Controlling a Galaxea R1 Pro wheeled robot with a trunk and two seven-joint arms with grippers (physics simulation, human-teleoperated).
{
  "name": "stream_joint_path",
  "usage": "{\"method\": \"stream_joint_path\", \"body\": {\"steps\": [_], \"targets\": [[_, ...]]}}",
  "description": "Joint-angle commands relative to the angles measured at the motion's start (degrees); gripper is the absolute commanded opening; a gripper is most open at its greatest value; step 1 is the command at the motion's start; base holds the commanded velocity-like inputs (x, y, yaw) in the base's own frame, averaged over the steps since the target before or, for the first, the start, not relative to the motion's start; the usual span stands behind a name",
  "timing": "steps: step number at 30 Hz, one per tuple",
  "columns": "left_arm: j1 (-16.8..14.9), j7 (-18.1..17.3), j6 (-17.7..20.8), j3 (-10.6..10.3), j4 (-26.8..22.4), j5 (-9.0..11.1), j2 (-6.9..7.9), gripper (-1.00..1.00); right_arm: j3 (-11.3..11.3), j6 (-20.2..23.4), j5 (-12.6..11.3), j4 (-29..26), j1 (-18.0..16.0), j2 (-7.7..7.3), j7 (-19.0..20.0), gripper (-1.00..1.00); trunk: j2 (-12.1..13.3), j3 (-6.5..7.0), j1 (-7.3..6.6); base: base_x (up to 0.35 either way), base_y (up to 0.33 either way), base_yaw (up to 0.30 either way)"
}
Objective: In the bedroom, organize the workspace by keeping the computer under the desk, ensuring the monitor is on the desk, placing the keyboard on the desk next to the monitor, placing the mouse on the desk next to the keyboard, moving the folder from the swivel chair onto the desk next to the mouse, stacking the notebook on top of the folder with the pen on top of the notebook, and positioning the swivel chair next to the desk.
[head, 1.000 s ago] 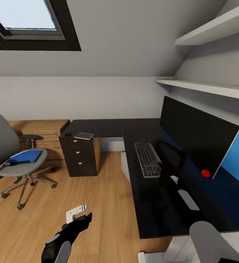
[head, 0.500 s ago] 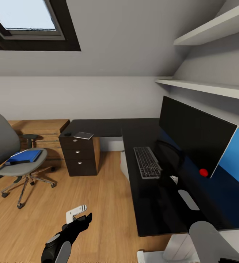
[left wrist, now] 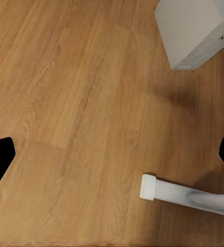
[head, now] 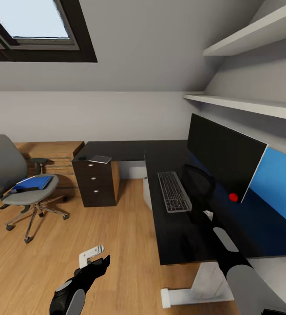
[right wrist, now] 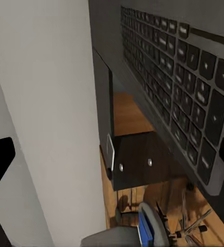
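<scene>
On the glossy black desk (head: 178, 236), toward 3 o'clock in the head view, the keyboard (head: 174, 191) lies flat just beside the monitor (head: 224, 156), which stands upright on its thin stand. The right claw (head: 200, 214) hangs just past the keyboard's near end, its black fingers (right wrist: 0, 162) spread wide with nothing between them; its wrist camera looks along the rows of keys. The left claw (head: 95, 259) sits low at 6 o'clock over the wood floor (head: 116, 245), likewise spread and empty, with the grey computer (left wrist: 194, 32) in its wrist view.

Out at 9 o'clock the swivel chair (head: 12, 175) stands well apart from the desk, the blue folder (head: 33, 183) lying flat on its seat. The notebook (head: 100, 159) rests on the far arm of the desk above the drawer unit (head: 95, 189), with a small dark lump, probably the mouse (head: 82, 158), near it at the edge.

The folder is likely the next thing to be carried. It looks thin, light and fairly stiff, with a slick cover, so a pinch in the middle of a face would slide; better to nip one free edge that overhangs the soft seat and lift it level. The notebook should handle the same, taken by its edge. The chair rolls, and I judge a push on its back would serve
</scene>
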Motion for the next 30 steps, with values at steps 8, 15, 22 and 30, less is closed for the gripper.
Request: {"method": "stream_joint_path", "body": {"steps": [8, 15, 22, 30], "targets": [[0.0, 0.5, 0.1, 0.0, -0.1, 0.6, 0.08, 1.0, -0.2, 0.4, -0.3, 0.0, 0.0, -0.04, 0.1, 1.0, 0.0, -0.06, -0.03, -0.305, 0.0, 0.0], [0.0, 0.5, 0.1, 0.0, -0.1, 0.6, 0.09, 1.0, -0.2, 0.4, -0.3, 0.0, 0.0, -0.04, 0.1, 1.0, 0.0, -0.06, -0.03, -0.294, 0.0, 0.0], [0.0, 0.5, 0.2, 0.0, -0.1, 0.6, 0.09, 1.0, -0.2, 0.4, -0.3, 0.0, 0.0, -0.04, 0.2, 1.0, 0.0, -0.06, -0.03, -0.324, 0.0, 0.0], [0.0, 0.6, 0.1, 0.1, 0.0, 0.6, 0.09, 1.0, -0.1, 0.4, -0.3, 0.0, 0.0, 0.03, 0.1, 1.0, 0.0, -0.06, -0.03, -0.333, 0.0, 0.0]]}}
